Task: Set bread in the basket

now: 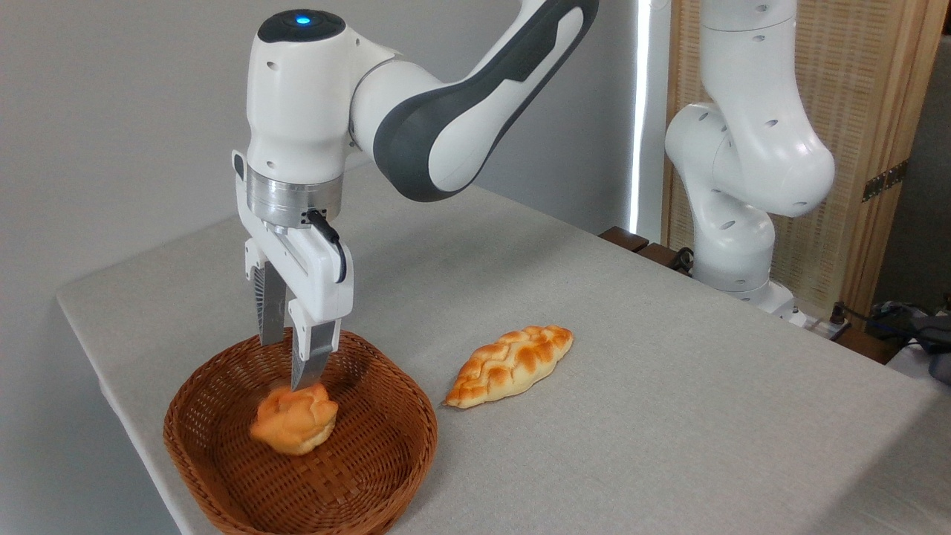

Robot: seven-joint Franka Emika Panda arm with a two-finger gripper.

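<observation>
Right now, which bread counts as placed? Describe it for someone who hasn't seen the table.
Find the oval brown woven wicker basket at the table's near-left corner. Inside it, just under the robot gripper, sits a small round golden-orange bun. Its lobed, flower-like top distinguishes it from the longer braided loaf lying outside on the cloth.

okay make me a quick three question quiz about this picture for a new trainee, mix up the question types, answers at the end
1. True or false: the bun lies on the table outside the basket.
2. Which item lies on the cloth right of the basket? A) braided loaf B) banana C) cup
3. Fill in: the gripper is above the ____.

Key:
1. False; it sits in the basket.
2. A, the braided loaf.
3. Basket; its near finger reaches the bun's top, jaws apart.
</observation>
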